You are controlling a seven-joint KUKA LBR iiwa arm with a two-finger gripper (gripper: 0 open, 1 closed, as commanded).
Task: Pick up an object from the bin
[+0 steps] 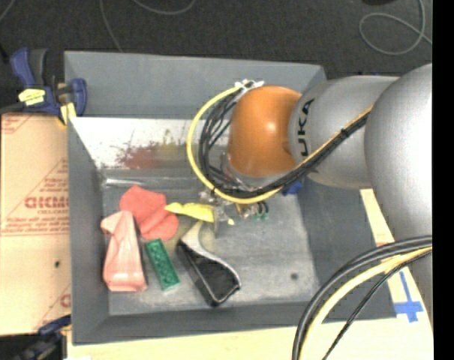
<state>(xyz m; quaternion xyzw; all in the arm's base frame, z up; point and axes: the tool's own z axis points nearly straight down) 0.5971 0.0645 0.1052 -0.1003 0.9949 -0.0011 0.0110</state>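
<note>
The gripper sits low mid-bin under the orange wrist cover; I cannot tell whether it is wide or narrow. A yellow strip lies just left of it, beside a red lump. To grasp the strip cleanly, it should probably centre over it and avoid the black pouch on the near side.

Dark, matte black floor lies all around, thin pale wires looping across it; evenly lit from above.
</note>
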